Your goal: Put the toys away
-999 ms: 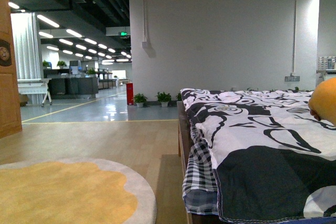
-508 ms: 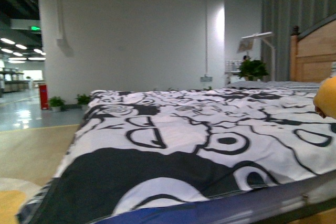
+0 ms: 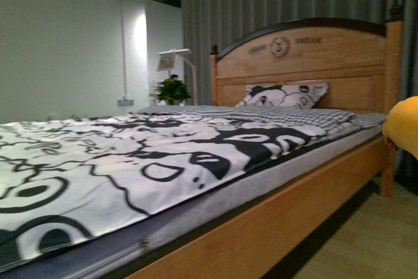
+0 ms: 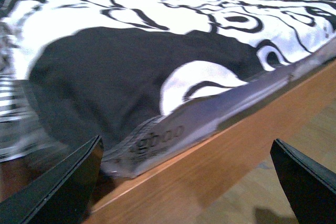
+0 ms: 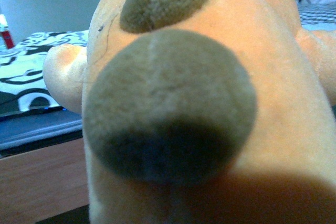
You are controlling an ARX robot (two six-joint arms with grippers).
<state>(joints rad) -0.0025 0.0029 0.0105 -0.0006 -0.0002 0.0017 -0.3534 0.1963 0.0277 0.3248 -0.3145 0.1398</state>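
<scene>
The plush toy [image 3: 403, 125] is at the far right edge of the front view. It is off the bed [image 3: 261, 233], beside its long wooden side and above the floor [image 3: 366, 246], not touching the bedding. Only a rounded orange-yellow part w/ a small dark spot shows there.

In the right wrist view the plush toy [image 5: 294, 103] fills nearly the whole picture. It is very close to the camera: orange fur w/ two round grey-brown patches. Behind it a bit of the bed [image 5: 37, 182] shows. The right gripper itself is seen in no picture, so I cannot tell if its claw is closed on the toy or how wide it is.

The left gripper [image 4: 186, 141] is just beside the bed's side rail [image 4: 210, 177], near the corner of the b/w duvet [image 4: 131, 72]. Its two black fingers [image 4: 58, 187] stand wide apart, and nothing is between them; it holds nothing.

On the bed the duvet [image 3: 130, 155] covers most of the top. A pillow [image 3: 284, 95] w/ the same print leans against the headboard [image 3: 307, 63]. Behind the bed is a grey curtain [image 3: 261, 4]. At the far side of the bed stand a green plant [image 3: 172, 89] and a white lamp [image 3: 176, 53].
</scene>
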